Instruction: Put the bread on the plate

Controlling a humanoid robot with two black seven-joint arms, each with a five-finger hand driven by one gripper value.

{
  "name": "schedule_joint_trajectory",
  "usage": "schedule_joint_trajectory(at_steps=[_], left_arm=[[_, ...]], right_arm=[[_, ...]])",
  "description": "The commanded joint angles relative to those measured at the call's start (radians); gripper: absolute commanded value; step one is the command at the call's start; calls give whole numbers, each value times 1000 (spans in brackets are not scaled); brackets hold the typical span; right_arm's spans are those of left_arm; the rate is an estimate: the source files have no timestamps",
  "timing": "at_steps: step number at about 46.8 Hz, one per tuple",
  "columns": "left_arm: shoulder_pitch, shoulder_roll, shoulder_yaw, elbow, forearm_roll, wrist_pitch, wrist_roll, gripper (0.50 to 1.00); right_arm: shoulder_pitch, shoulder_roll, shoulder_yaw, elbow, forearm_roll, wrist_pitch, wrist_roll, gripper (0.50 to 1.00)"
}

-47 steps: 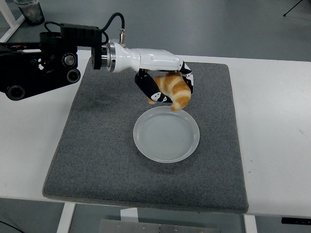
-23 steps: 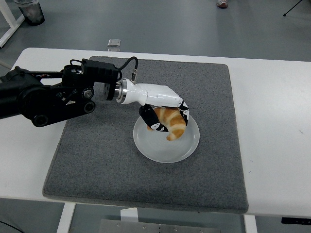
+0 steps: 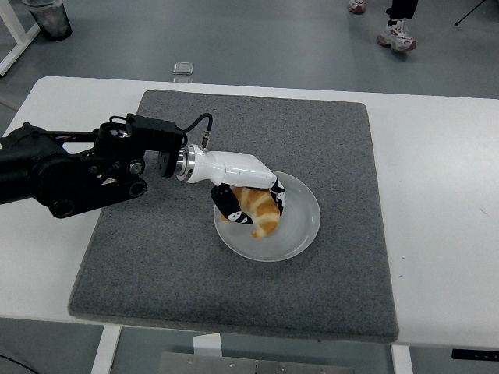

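One white table (image 3: 444, 195) fills most of the view, running from the left edge to the right edge, with grey floor beyond its far side. On the table lies a large grey felt mat (image 3: 156, 257), roughly square, its near edge close to the table's near edge and its far edge close to the far one. Over the mat's left half reaches the left arm (image 3: 70, 167), black and bulky, coming in from the picture's left edge with a cable looping above its wrist; it ends in a white forearm shell that slants down and to the right. The plate (image 3: 300, 230), round, pale and translucent, sits on the mat a little right of the mat's middle. The left hand (image 3: 248, 204) is over the plate's left portion, its black-and-white fingers (image 3: 228, 204) curled around the bread, so the hand is clamped on it. The bread (image 3: 260, 210), a golden-brown croissant with pale stripes, is inside the plate's rim on the left side; its lower tip points toward the plate's near rim, and whether it already touches the plate's surface cannot be told. At the picture's top right a person's shoes (image 3: 399, 33) stand on the floor beyond the table. A small flat grey object (image 3: 183, 69) lies on the floor just past the table's far edge, and a dark container (image 3: 48, 17) stands at the top left corner.
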Motion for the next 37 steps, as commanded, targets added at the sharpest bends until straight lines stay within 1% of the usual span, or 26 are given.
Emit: schedule_joint_trajectory(at_steps=[1, 12, 19, 22, 23, 24, 27, 28, 31, 34, 37], left_arm=[[0, 3, 2, 5, 21, 1, 0, 500], [13, 1, 2, 5, 21, 4, -1, 500], [28, 1, 3, 6, 21, 43, -1, 500], [34, 1, 3, 8, 21, 44, -1, 500], [34, 1, 3, 8, 19, 44, 0, 525], [36, 1, 2, 8, 19, 46, -1, 572], [46, 0, 2, 11, 16, 46, -1, 745], [49, 0, 2, 11, 15, 46, -1, 782], [51, 0, 2, 11, 10, 46, -1, 872], [52, -2, 0, 12, 5, 46, 0, 930], [54, -2, -1, 12, 1, 46, 0, 971]], right_arm=[[0, 0, 0, 0, 0, 0, 0, 952], [0, 0, 0, 0, 0, 0, 0, 954], [0, 0, 0, -1, 0, 0, 0, 952], [0, 0, 0, -1, 0, 0, 0, 952], [0, 0, 0, 0, 0, 0, 0, 952], [0, 0, 0, 0, 0, 0, 0, 952], [0, 0, 0, -1, 0, 0, 0, 952], [0, 0, 0, -1, 0, 0, 0, 952], [0, 0, 0, 0, 0, 0, 0, 952], [0, 0, 0, -1, 0, 0, 0, 952], [0, 0, 0, -1, 0, 0, 0, 952]])
